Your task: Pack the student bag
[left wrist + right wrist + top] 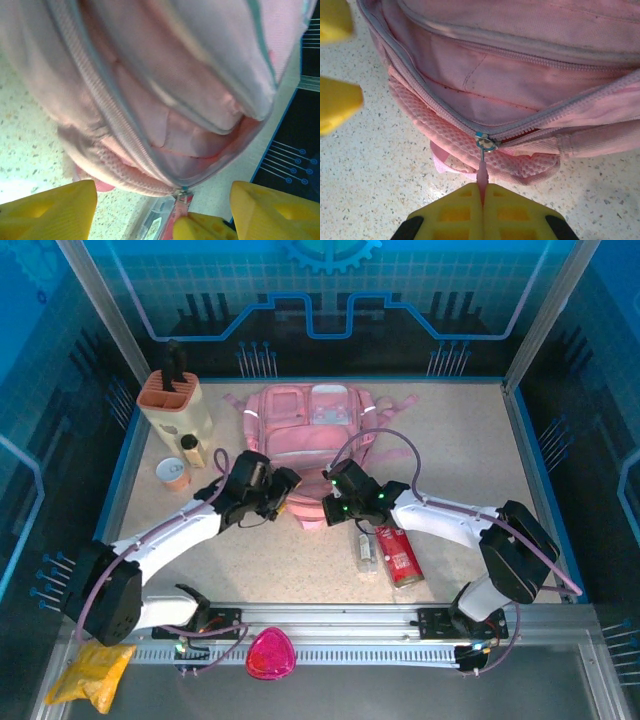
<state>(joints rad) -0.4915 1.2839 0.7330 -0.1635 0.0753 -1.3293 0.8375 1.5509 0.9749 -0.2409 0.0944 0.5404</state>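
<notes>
- The student bag, a large soft pink fabric backpack, lay flat on the speckled desk towards its far middle, with its zippered end facing the arms.
- The right gripper was closed tight, its yellow fingers pinching the thin pink zipper pull just below the small metal slider.
- The left gripper was spread wide with nothing clamped between its fingers. It hovered at the bag's near edge, close to the right gripper.
- The two rows of zipper teeth parted away from the slider, and the compartment gaped enough to show its pink lining.
- The step in hand looked like running the zipper further open so the compartment could take things.
- To do that well, the pull should be drawn along the line of the teeth, not outward. A sideways tug would likely drag the soft bag across the desk instead of moving the slider.
- The left gripper would best pinch the fabric rim beside the track, behind the slider, to hold it taut.
- The pinch sat near the pull's tip, so a slow, steady draw seemed wiser than a jerk, which could slip it free.
- A red can and a clear plastic case lay on the desk just beside the right arm, apparently waiting to be packed.
</notes>
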